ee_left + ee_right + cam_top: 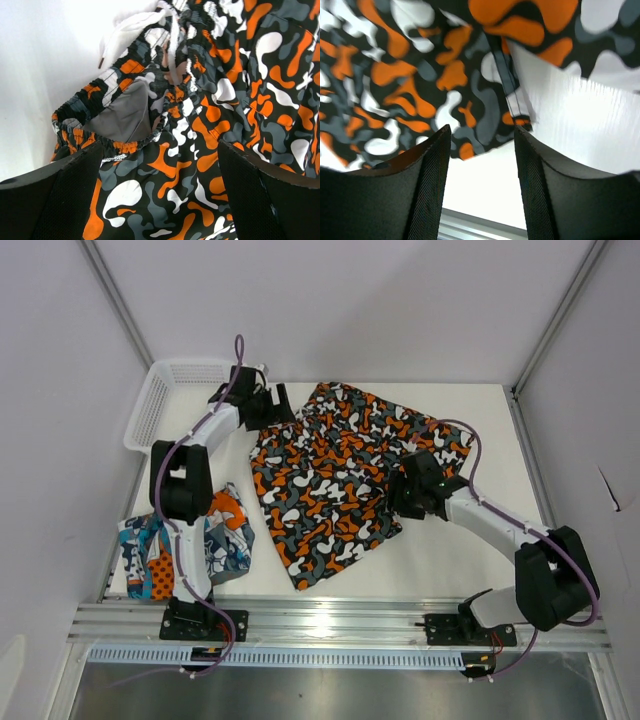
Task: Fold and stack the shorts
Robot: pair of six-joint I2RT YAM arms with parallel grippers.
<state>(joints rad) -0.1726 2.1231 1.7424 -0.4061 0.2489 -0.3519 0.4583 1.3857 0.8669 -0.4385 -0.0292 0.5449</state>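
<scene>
My left claw (160,150) is wide over the camo shorts (330,480) waistband (125,146). My right claw (481,137) is half-open at the hem (515,107), nothing pinched. I should catch both layers, then fold flat.

White-and-black arms (490,523), purple cables (239,348)

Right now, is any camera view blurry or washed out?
Top view: sharp, with a bright glare spot on the rail. Left wrist: camo shorts crisp, table blown out white. Right wrist: print slightly soft, the fingers dark.
</scene>
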